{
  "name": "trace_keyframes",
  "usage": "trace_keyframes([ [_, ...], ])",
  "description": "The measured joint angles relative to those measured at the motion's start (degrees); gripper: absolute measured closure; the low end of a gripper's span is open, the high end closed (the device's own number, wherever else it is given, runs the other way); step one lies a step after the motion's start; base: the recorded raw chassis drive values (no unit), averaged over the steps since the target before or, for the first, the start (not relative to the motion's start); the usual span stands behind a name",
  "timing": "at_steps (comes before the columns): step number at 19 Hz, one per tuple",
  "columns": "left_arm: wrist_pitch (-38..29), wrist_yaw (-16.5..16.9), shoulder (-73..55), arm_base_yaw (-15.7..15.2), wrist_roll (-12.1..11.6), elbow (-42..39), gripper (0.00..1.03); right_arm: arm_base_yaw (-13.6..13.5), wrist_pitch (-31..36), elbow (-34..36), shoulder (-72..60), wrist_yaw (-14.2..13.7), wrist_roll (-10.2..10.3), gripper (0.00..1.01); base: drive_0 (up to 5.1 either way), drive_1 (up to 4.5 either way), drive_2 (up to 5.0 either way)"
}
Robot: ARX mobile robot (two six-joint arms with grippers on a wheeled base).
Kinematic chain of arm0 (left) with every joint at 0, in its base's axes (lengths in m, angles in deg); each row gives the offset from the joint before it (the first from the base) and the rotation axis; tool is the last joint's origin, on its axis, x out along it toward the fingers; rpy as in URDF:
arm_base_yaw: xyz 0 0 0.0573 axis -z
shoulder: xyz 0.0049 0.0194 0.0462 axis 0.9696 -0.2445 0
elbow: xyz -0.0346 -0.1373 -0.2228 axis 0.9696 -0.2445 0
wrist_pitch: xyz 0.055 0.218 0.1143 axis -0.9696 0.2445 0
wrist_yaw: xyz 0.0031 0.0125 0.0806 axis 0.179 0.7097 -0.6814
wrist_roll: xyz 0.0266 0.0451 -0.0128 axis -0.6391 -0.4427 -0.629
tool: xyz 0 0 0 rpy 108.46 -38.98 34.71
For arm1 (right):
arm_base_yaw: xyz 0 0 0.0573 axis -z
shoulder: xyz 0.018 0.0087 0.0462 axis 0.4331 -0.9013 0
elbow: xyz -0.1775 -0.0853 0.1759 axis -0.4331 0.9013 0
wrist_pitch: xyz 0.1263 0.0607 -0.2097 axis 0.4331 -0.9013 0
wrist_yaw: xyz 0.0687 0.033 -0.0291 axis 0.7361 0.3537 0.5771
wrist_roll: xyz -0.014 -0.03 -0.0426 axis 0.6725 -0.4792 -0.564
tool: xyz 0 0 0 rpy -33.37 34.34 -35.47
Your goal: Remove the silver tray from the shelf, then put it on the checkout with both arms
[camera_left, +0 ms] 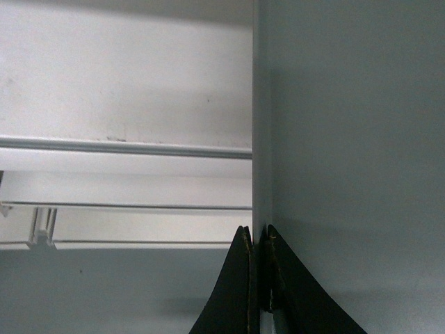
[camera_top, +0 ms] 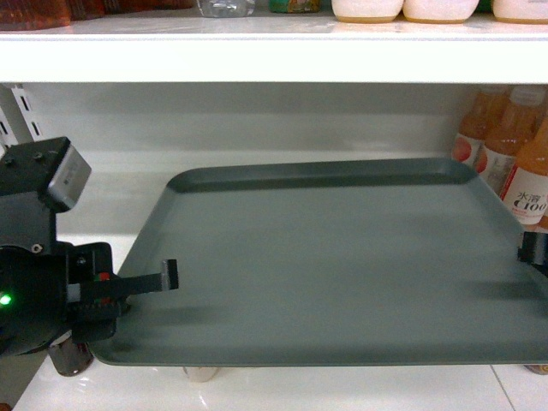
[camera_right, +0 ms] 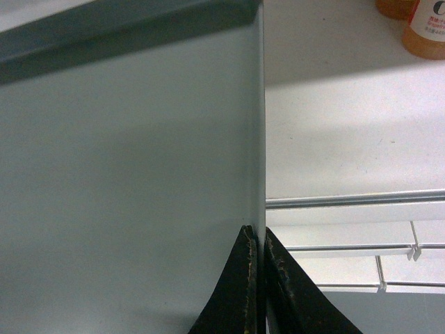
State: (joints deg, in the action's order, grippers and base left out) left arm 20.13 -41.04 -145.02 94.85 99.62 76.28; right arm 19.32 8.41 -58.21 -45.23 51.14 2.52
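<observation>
The silver tray (camera_top: 342,257) is a wide grey-green rectangle and fills most of the head view. It lies roughly level above the white shelf (camera_top: 120,197), with its near edge reaching out toward me. My left gripper (camera_top: 169,276) is shut on the tray's left rim. In the left wrist view its fingertips (camera_left: 259,233) pinch that rim, with the tray (camera_left: 348,139) to their right. My right gripper (camera_top: 529,250) holds the right rim at the frame edge. Its jaws (camera_right: 258,233) are shut on the tray (camera_right: 125,174). The checkout is out of view.
Orange juice bottles (camera_top: 514,154) stand on the shelf just beyond the tray's right far corner, also seen as bottles (camera_right: 424,28). An upper shelf board (camera_top: 257,60) carrying goods hangs close overhead. A slotted upright (camera_top: 21,111) rises at the left. Small items (camera_top: 201,372) peek from under the tray's near edge.
</observation>
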Motion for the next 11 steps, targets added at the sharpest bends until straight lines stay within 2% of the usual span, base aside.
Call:
trace_keyframes([
  [3, -0.7, -0.2, 0.6, -0.1, -0.8, -0.3, 1.00, 0.0, 0.0, 0.4, 0.9, 0.2, 0.0, 0.98, 0.0, 0.00, 0.0],
  [11, -0.7, -0.2, 0.4, -0.1, -0.9, -0.3, 1.00, 0.0, 0.0, 0.4, 0.9, 0.2, 0.0, 0.98, 0.0, 0.00, 0.0],
])
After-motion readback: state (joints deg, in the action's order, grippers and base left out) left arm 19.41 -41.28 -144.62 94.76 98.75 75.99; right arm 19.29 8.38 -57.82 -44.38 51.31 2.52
